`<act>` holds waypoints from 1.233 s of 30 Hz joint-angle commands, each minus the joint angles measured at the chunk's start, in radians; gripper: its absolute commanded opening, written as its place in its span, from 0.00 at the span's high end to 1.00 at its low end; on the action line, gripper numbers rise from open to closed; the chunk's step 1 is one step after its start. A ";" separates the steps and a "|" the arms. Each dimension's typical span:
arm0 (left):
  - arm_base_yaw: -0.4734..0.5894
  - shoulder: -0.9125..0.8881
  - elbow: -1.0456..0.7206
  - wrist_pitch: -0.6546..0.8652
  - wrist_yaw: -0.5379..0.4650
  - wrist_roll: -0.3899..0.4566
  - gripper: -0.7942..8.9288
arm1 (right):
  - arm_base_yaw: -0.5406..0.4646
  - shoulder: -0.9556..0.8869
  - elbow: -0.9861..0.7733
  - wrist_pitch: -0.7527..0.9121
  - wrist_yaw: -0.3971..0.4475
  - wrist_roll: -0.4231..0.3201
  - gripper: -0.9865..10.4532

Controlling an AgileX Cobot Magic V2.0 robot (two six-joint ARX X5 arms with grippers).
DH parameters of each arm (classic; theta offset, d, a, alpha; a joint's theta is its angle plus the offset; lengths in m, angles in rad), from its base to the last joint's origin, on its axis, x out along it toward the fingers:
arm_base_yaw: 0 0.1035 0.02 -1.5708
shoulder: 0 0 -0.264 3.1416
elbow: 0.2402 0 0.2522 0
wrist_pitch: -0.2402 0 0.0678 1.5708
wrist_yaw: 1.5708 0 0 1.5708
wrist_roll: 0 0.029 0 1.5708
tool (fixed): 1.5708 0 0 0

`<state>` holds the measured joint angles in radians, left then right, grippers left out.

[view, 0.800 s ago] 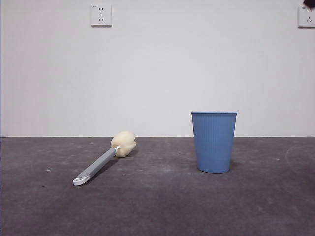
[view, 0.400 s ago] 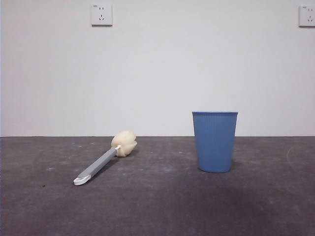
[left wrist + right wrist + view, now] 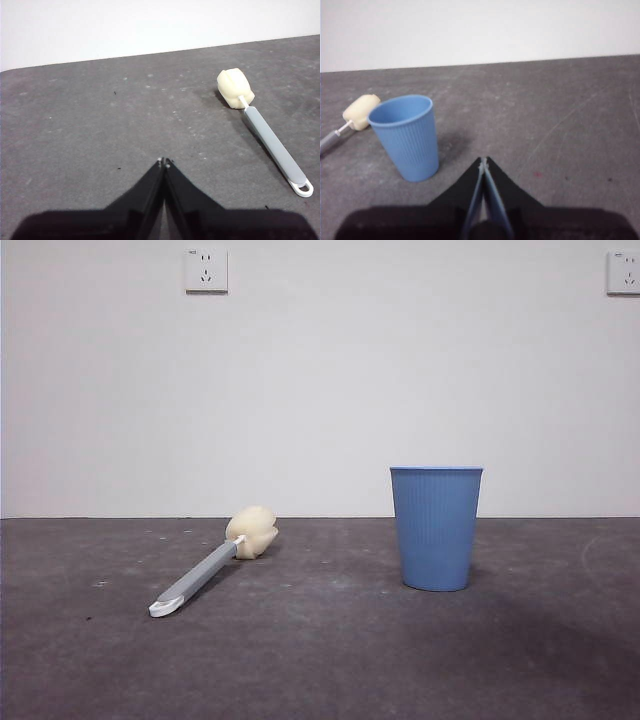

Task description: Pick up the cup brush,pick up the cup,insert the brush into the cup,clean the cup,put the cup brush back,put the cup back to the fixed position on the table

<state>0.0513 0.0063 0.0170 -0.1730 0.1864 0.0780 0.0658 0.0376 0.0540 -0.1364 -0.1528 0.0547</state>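
Nothing lifted yet — cup brush (image 3: 212, 565) lies flat, cup (image 3: 436, 528) stands upright.
Left gripper (image 3: 163, 162) and right gripper (image 3: 483, 161) — jaws pressed together — must spread first.

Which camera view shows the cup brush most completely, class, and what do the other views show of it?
The left wrist view: the cup brush lies whole and seen from above, sponge head to white tip. The front view also shows it whole, but low and foreshortened. The right wrist view catches only the sponge head and a short piece of the handle, beside the cup.
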 commanded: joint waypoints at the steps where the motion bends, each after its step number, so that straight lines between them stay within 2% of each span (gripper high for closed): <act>1: 0.003 -0.002 -0.013 0.001 0.000 -0.006 0.92 | -0.001 -0.024 -0.026 -0.032 0.005 0.016 0.91; 37: 0.003 -0.002 -0.013 0.001 0.000 -0.006 0.92 | 0.000 -0.036 -0.040 -0.055 0.003 0.034 0.91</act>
<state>0.0513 0.0063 0.0170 -0.1730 0.1864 0.0776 0.0658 0.0048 0.0277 -0.1917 -0.1501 0.0818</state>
